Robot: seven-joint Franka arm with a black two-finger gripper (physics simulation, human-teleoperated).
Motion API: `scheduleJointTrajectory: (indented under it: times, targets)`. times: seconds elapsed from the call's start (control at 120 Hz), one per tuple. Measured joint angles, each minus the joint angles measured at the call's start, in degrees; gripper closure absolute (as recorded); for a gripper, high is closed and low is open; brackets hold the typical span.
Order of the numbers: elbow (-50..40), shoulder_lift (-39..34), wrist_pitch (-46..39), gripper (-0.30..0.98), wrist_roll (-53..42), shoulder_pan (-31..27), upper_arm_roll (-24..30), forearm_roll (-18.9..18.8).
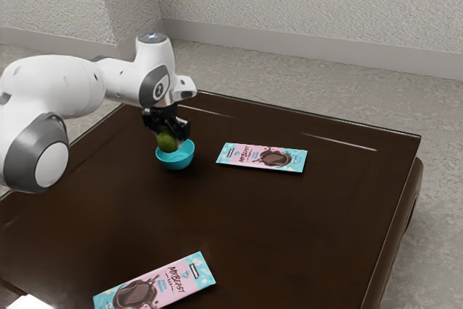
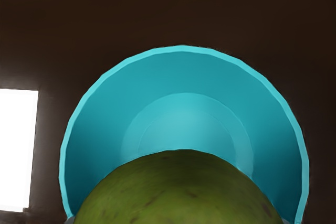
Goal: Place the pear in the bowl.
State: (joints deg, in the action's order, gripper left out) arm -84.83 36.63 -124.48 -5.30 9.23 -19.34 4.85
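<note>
Pear [image 1: 167, 142]: held over the mouth of the bowl [image 1: 177, 161], release not yet made; contact with the bowl's inner wall cannot be told. End effector [image 1: 171, 135]: closed onto the pear from two sides, fingers parted by the fruit's width.

Handling (judged): modest weight, firm, skin smooth and slightly slippery, rounded sides apt to roll; bruises under hard pressure. Best hold: opposite sides at the widest part, moderate squeeze, underside left free for a low release.

Count: pear, 1; bowl, 1; wrapped chocolate bars, 2, one near the bowl [image 1: 262, 158], the other well apart from it [image 1: 155, 287]; table [image 1: 289, 215], 1, carrying bowl and bars
</note>
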Motion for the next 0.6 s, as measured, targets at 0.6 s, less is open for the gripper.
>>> scheduleJointTrajectory:
  times: [0.6]
  targets:
    - [1.74, -22.89, 17.47, 0.04, -3.74, 2.39, 6.04, -0.16]
